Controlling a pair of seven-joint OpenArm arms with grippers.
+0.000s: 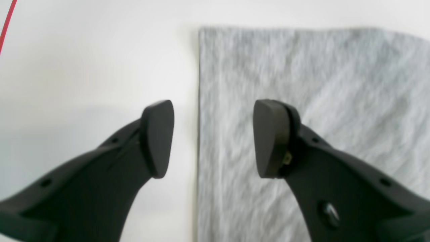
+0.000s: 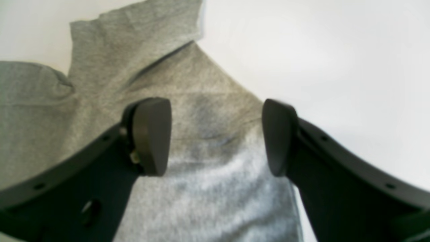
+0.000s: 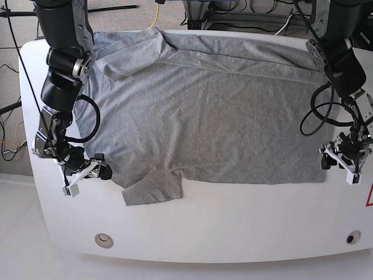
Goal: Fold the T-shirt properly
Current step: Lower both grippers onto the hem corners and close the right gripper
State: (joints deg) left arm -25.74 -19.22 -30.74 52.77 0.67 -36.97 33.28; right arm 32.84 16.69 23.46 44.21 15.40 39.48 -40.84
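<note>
The light grey T-shirt (image 3: 204,116) lies spread flat on the white table (image 3: 233,227), sleeves toward the left and straight hem toward the right. My right gripper (image 3: 87,178) hangs open at the shirt's near-left edge, beside the near sleeve (image 3: 152,189). In the right wrist view its open jaws (image 2: 216,137) hover over the grey cloth (image 2: 208,188) with nothing between them. My left gripper (image 3: 340,165) stands open at the near-right hem corner. In the left wrist view it (image 1: 213,137) straddles the shirt's straight edge (image 1: 302,84), empty.
Both black arms reach down from the table's far corners. Cables run over the floor behind the table. A round hole (image 3: 104,239) and a smaller one (image 3: 349,237) sit near the front edge. A red line on the table top crosses the left wrist view's corner.
</note>
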